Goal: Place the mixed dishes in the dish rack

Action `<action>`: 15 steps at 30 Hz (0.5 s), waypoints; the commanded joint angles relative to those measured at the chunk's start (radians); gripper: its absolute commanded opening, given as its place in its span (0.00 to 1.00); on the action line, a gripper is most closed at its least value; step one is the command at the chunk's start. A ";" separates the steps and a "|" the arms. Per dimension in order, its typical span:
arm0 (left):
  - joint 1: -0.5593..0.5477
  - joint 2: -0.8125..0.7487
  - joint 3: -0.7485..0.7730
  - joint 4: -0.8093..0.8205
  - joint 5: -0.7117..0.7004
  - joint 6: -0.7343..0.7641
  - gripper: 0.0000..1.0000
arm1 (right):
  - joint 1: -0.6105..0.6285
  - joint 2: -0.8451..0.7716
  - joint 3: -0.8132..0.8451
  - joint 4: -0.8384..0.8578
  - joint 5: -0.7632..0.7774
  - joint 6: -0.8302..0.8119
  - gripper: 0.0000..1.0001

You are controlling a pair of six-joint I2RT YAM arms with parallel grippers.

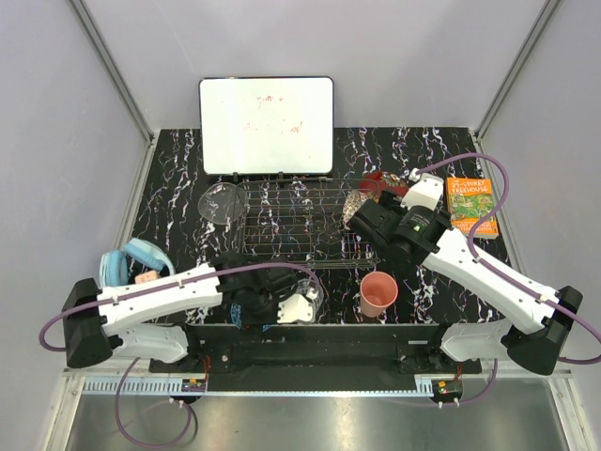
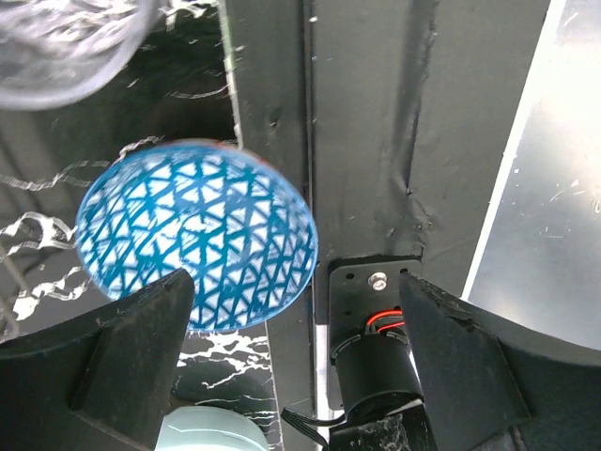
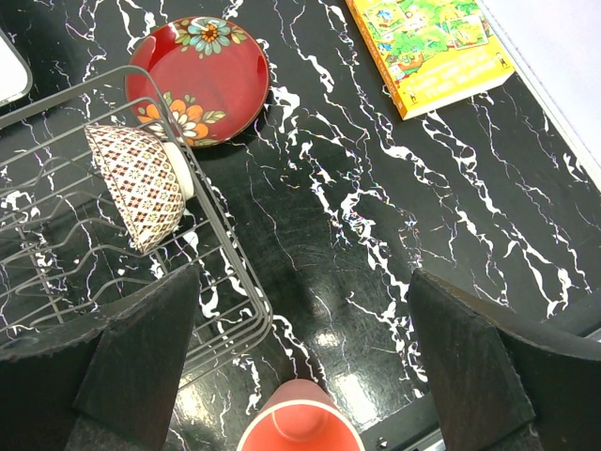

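The blue mosaic bowl [image 2: 197,246] lies at the table's near edge, beside the tip of my left finger; it also shows in the top view [image 1: 299,308]. The clear glass tumbler [image 2: 66,47] lies just beyond it. My left gripper [image 2: 296,376] is open and empty. The dish rack [image 1: 300,221] holds the beige netted-pattern bowl [image 3: 141,183] on edge at its right end. The clear glass plate [image 1: 223,202] leans at the rack's left end. The red patterned plate [image 3: 199,77] rests on the table behind the rack's right corner. My right gripper [image 3: 300,376] is open and empty above the pink cup [image 3: 300,427].
The whiteboard [image 1: 266,113] stands behind the rack. The orange book [image 3: 427,47] lies at the right edge. Light blue headphones [image 1: 131,263] lie at the left, and one earcup shows in the left wrist view [image 2: 207,430]. The metal frame rail [image 2: 376,141] runs along the near edge.
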 commanded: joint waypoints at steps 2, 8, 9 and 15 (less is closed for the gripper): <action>-0.045 0.061 0.009 0.088 -0.032 -0.024 0.94 | 0.002 -0.006 0.021 -0.064 0.026 0.044 1.00; -0.067 0.191 0.021 0.163 -0.170 -0.091 0.91 | 0.002 -0.020 0.027 -0.080 0.032 0.043 1.00; -0.068 0.211 0.019 0.169 -0.184 -0.099 0.90 | 0.000 -0.026 0.028 -0.080 0.034 0.037 1.00; -0.087 0.303 0.016 0.206 -0.275 -0.134 0.82 | -0.010 -0.047 0.027 -0.084 0.046 0.011 1.00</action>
